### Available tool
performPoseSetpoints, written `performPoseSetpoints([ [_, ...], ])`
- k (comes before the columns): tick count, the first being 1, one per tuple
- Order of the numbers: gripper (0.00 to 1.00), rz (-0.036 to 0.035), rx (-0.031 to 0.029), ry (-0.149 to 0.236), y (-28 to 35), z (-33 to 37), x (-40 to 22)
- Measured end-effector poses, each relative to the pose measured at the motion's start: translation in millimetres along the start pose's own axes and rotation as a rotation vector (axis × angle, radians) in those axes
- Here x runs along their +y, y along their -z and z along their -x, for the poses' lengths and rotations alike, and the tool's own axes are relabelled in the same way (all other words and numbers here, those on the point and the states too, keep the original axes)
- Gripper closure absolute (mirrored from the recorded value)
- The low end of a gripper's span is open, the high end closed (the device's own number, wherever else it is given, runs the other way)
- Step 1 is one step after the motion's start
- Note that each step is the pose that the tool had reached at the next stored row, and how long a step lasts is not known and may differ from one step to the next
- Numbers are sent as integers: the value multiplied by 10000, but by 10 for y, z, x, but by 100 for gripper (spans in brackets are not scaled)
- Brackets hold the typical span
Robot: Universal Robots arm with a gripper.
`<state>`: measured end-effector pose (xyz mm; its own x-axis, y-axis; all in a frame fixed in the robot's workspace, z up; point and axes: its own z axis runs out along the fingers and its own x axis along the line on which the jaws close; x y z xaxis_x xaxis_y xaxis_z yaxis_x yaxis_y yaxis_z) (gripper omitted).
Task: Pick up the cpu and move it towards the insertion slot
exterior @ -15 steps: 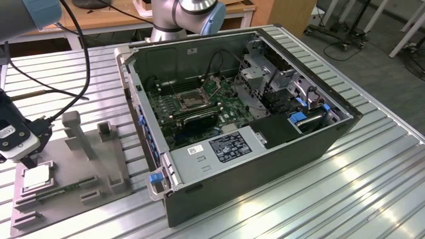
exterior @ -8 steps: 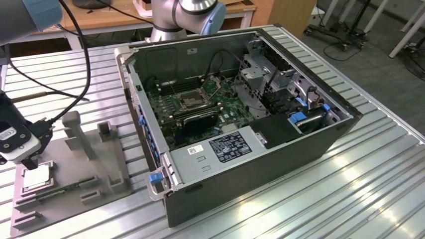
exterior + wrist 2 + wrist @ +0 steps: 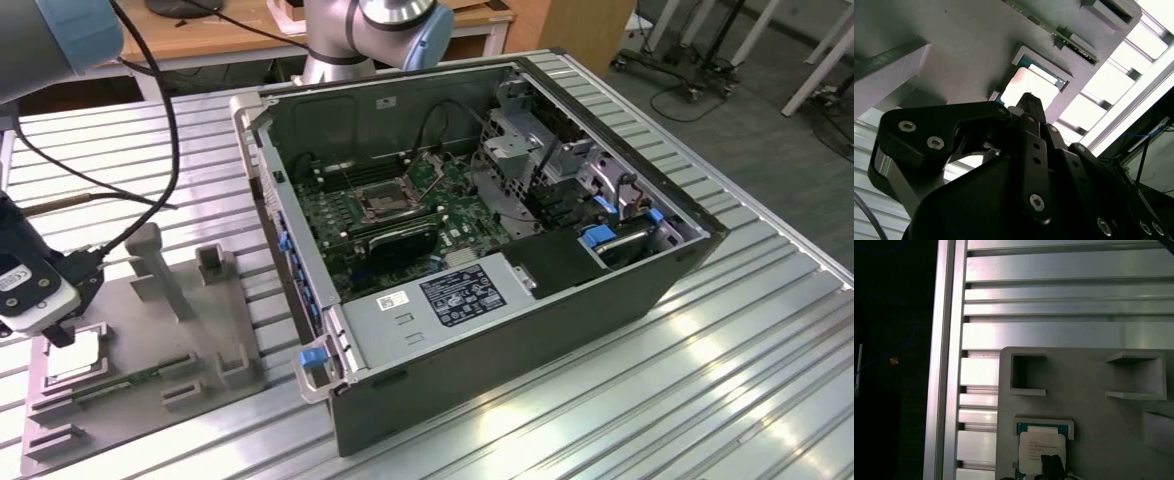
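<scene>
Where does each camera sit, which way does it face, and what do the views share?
Exterior view: off the arm, raised, looking down on the open computer case, the insertion slot inside it, and the grey fixture at the exterior view's left; arm and tool show.
Second wrist view: behind the tool, looking along it at the cpu in its fixture pocket.
First wrist view: looking down on fixture, cpu and slatted table; the tool's tip shows.
Shared: all show the cpu with the tool by it.

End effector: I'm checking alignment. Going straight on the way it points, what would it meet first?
Probably the cpu, lying in the grey holder directly under the end effector; the gap is unclear.
</scene>
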<state>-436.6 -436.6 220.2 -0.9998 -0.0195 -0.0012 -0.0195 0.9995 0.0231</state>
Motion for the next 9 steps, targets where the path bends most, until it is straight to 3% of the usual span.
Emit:
performPoseSetpoints([
  [9,89,0,0,0,-23,-21,-5],
])
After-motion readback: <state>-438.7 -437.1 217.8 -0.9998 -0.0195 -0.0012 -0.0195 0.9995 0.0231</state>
